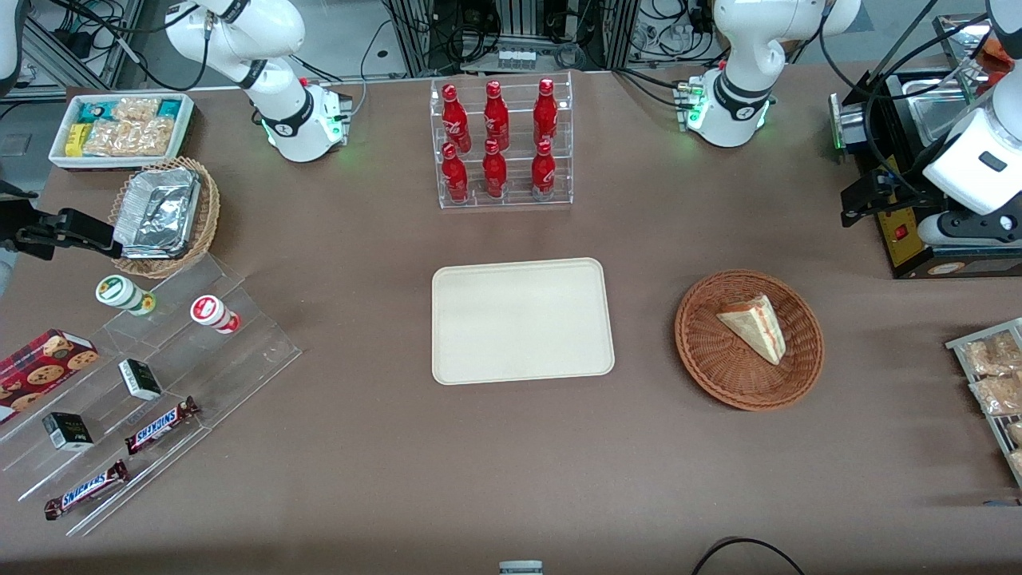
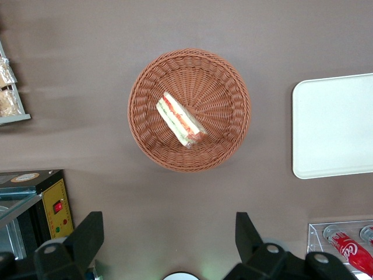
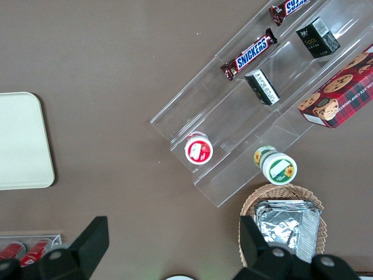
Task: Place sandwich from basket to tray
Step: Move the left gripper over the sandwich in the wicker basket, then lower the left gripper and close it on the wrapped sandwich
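The opening reach is judged to be in hand: the sandwich (image 1: pixel 754 326) is seen lying in the basket (image 1: pixel 706 351), beside the bare tray (image 1: pixel 523 321), so a descent over it is called for, while the tool (image 2: pixel 169 236), spread wide and empty, is held high above the desk (image 1: pixel 511 463).

gripper (image 2: pixel 169 236) high above the surface with only its finger ends in frame, tray (image 2: pixel 335 125) cut by the wrist view's edge, snack rack (image 1: pixel 994 383) cropped in the front view
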